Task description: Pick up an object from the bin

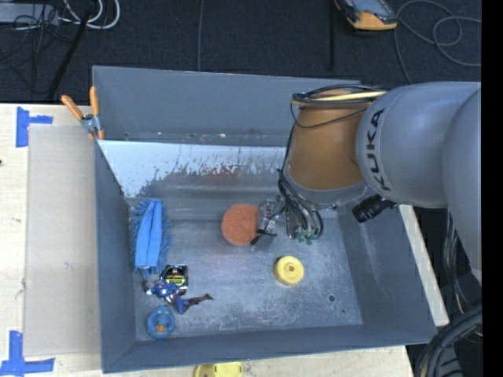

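Note:
My gripper (264, 237) hangs low over the middle of the bin, its dark fingertips just right of an orange-brown round ball-like thing (240, 225) and touching or nearly touching its right side. The ball rests on the bin floor and is not between the fingers. A yellow round disc with a hole (289, 270) lies on the floor a little below and right of the gripper.
Along the left wall lies a blue cloth-like strip (149, 233). Below it sit a small black and yellow thing (174, 276), a dark blue tangled piece (174, 296) and a blue round ring (160, 322). The arm with its orange cover fills the bin's upper right.

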`<state>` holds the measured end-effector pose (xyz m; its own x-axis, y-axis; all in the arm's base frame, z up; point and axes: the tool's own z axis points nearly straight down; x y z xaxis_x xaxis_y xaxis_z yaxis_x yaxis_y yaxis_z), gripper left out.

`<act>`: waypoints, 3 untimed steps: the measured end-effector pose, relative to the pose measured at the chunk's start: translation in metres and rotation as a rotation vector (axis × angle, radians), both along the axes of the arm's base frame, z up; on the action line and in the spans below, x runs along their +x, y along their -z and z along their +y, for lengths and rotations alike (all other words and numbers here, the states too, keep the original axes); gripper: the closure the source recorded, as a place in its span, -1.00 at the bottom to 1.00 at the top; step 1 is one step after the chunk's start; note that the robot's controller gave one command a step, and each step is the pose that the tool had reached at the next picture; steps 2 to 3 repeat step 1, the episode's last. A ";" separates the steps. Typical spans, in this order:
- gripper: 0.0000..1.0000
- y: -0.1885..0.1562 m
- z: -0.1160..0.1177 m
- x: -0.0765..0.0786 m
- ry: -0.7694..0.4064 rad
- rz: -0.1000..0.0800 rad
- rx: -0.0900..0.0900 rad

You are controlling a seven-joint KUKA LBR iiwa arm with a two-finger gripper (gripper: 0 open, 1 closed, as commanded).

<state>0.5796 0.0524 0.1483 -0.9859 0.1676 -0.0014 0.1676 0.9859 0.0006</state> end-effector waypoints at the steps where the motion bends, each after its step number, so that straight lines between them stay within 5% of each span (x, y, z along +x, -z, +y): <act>1: 1.00 -0.031 -0.012 -0.008 0.027 0.004 0.000; 3: 1.00 -0.031 -0.012 -0.008 0.027 0.004 0.000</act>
